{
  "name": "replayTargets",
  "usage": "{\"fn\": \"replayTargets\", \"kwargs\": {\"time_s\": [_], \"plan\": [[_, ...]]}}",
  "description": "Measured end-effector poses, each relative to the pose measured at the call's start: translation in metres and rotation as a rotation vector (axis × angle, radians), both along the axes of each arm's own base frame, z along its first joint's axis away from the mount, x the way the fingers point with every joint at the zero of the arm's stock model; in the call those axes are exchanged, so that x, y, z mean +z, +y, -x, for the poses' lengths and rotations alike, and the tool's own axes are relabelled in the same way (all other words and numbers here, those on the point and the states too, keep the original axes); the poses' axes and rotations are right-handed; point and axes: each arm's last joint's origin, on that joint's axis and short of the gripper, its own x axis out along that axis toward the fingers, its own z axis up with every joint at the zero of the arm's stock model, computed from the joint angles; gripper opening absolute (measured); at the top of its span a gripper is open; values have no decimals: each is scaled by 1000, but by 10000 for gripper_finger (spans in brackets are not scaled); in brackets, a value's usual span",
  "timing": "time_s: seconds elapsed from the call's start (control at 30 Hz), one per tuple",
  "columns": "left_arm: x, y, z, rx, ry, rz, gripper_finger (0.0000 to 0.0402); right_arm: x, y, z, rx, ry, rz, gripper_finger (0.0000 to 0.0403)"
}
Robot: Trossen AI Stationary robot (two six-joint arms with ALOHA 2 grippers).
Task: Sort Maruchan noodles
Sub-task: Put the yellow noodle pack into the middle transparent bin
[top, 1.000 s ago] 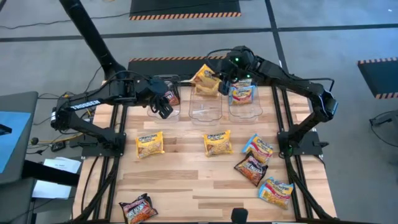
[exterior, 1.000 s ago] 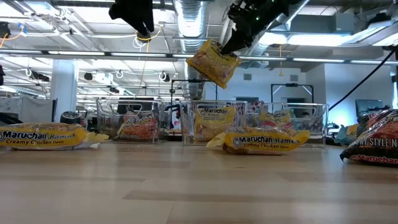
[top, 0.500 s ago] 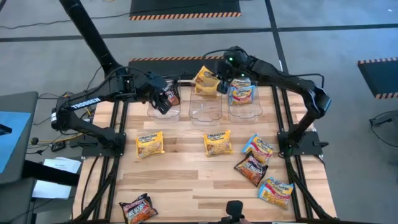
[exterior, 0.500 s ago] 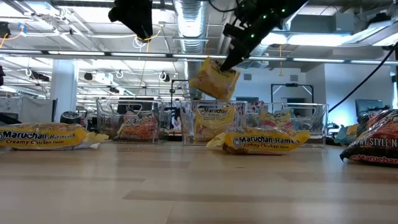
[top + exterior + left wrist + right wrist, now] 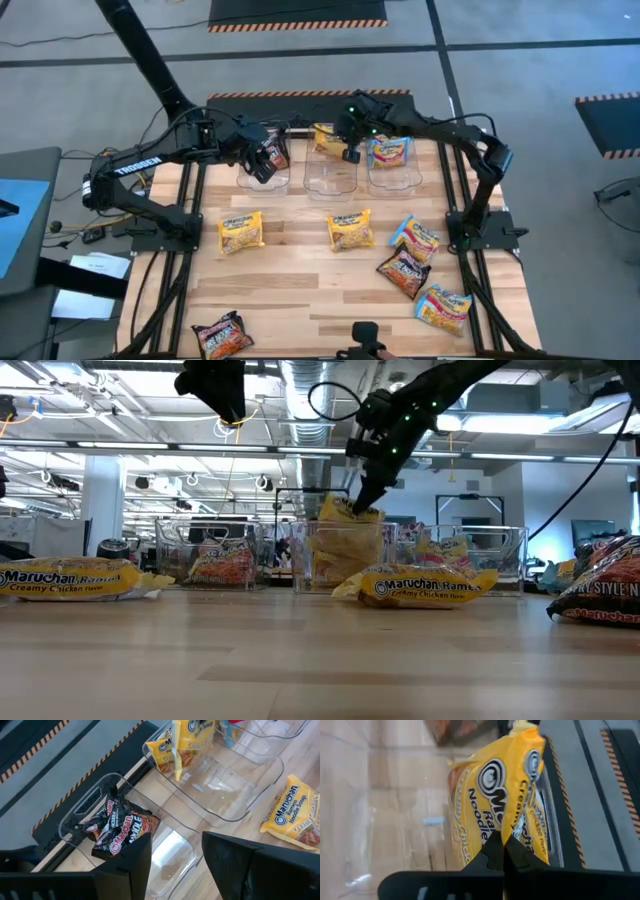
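One camera looks straight down on my whole surface (image 5: 300, 290); another sits level at its edge. My wrist cameras look closely past my end effectors, sharing the middle tub (image 5: 220, 795).

We see an industrial lab: exposed ceiling ducts (image 5: 305, 390) at twelve o'clock, hazard-striped floor mats (image 5: 297, 14), and a framed wooden workbench (image 5: 300, 290).

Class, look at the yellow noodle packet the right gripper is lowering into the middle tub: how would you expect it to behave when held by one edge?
The yellow packet hangs from the shut right gripper pinching one edge, so it is probably light. Its crinkly wrapper looks slippery, and the block inside may crack.
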Motion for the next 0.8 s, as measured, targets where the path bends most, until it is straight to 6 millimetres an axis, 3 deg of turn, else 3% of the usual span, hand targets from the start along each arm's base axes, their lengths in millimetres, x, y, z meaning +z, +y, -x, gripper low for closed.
{"fn": "replayTargets", "kwargs": {"time_s": [0.43,0.8], "plan": [[0,0,0,-16,13,-11,162,-35,-3,-13,26,112,1,3],[0,0,0,-20,9,-9,162,-48,-10,-21,34,156,108,9]]}}
